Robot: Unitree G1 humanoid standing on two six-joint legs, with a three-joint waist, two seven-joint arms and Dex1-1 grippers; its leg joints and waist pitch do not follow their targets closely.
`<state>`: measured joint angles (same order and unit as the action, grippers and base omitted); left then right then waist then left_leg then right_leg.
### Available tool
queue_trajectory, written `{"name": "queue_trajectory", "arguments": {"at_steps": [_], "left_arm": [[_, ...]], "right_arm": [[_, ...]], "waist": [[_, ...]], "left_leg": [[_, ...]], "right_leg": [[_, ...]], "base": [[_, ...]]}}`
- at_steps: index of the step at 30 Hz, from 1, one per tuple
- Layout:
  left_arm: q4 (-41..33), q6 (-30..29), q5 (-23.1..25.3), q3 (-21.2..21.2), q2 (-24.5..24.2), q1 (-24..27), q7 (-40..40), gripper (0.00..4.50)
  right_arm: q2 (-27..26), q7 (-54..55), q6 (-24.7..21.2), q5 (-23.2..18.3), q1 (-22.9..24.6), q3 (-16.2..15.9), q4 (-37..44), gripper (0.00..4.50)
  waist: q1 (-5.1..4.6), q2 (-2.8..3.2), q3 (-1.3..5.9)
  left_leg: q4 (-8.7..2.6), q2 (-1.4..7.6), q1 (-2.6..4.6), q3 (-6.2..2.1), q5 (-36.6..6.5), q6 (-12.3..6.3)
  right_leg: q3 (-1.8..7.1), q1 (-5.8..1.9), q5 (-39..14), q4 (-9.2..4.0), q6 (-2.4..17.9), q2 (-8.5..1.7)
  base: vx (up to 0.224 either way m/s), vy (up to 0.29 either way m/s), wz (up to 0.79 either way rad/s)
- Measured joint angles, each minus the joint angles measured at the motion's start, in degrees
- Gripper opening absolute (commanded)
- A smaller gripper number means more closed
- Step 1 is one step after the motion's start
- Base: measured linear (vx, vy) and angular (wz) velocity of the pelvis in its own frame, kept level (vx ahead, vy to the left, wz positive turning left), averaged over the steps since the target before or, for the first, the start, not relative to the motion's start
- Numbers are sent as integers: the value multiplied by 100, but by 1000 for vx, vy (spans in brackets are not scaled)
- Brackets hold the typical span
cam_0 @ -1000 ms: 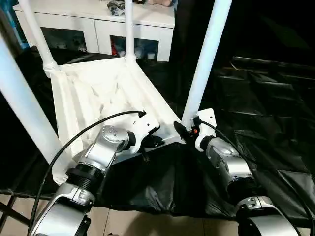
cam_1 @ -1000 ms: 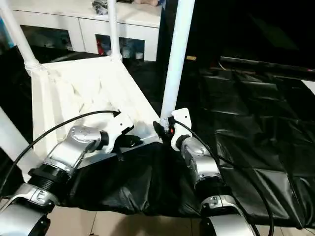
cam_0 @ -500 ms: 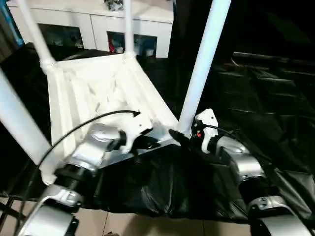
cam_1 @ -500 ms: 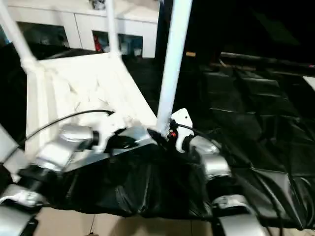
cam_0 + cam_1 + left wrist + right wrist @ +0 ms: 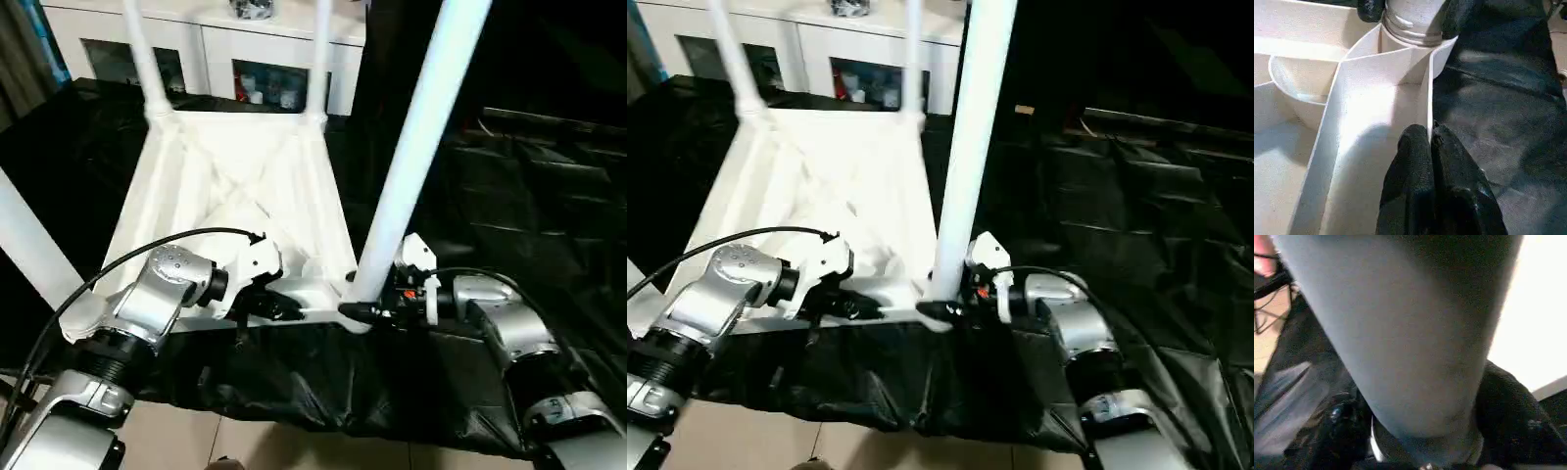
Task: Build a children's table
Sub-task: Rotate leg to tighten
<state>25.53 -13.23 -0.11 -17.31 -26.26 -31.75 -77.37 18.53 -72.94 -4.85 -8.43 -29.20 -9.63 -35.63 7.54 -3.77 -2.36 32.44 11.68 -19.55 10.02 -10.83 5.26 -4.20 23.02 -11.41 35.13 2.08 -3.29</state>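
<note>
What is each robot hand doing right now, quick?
Left hand: closed, pinching the table top's edge wall.
Right hand: at the base of the near leg; open or closed cannot be told.

Smooth white plastic table [image 5: 235, 186] (faintly glossy) lies on crinkled, shiny black sheeting [image 5: 509, 196].

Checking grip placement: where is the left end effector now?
In the head views the left end effector sits at the tabletop's near edge, pinching a rib, left of the nearest leg.

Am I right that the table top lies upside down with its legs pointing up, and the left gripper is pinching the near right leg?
Not quite. The left gripper is shut on the thin near rim of the table top, as the left wrist view shows. The right gripper is at the near right leg. The rest holds.
</note>
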Motion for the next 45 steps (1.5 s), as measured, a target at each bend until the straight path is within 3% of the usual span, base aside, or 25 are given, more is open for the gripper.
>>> {"name": "queue_trajectory", "arguments": {"at_steps": [9,13,16,21,24,30,33,35,40,45], "left_arm": [[21,4,-29,1,-7,0,-56,0],[26,-77,-21,5,94,0,37,0],[122,-180,59,68,263,-33,487,0],[297,-336,333,76,692,-153,1308,0],[463,-590,496,140,1119,-290,1992,0],[470,-824,661,165,1508,-359,2654,0],[454,-785,667,163,1492,-358,2630,0],[442,-730,666,153,1434,-356,2551,0],[277,-616,623,140,1220,-259,2303,0],[6,-503,315,146,686,-88,1447,0]], "right_arm": [[-14,-71,-96,-22,52,-36,87,249],[-162,166,-139,-103,247,128,199,249],[-404,888,-179,-106,281,392,88,249],[-948,2459,-35,-117,164,889,-389,249],[-1340,3669,44,-56,-3,1200,-653,249],[-1735,5021,337,225,-257,1373,-969,249],[-1743,5031,453,236,-257,1372,-1003,249],[-1739,4934,450,183,-257,1373,-996,304],[-1556,4164,428,167,-219,1320,-940,347],[-989,2591,326,103,-60,771,-549,374]], "waist": [[52,-6,-3],[62,-7,-2],[40,-9,-1],[-116,-17,1],[-153,-23,4],[-197,-19,10],[-193,-16,11],[-206,-15,10],[-251,-12,7],[-225,-4,1]], "left_leg": [[1,1,0,2,0,0],[1,2,2,3,0,0],[6,2,19,3,9,11],[5,2,63,-1,18,25],[11,1,63,-1,19,25],[6,-1,60,-2,18,25],[-14,-3,58,-2,17,25],[-20,-3,56,-2,17,25],[-28,-3,46,-1,17,24],[-36,-1,6,-1,17,24]], "right_leg": [[0,1,0,3,0,0],[1,-7,0,4,-1,0],[4,-32,6,10,-9,0],[5,-69,-6,-4,-44,0],[6,-71,-4,-9,-46,0],[6,-72,-4,-10,-46,-1],[6,-68,-3,-10,-45,-1],[5,-64,0,-8,-41,0],[6,-51,12,-11,-18,1],[3,-12,10,-10,-15,3]], "base": [[0,0,0],[0,0,0],[0,0,0],[0,0,0],[0,0,0],[0,0,0],[0,0,0],[0,0,0],[0,0,0],[0,0,0]]}}
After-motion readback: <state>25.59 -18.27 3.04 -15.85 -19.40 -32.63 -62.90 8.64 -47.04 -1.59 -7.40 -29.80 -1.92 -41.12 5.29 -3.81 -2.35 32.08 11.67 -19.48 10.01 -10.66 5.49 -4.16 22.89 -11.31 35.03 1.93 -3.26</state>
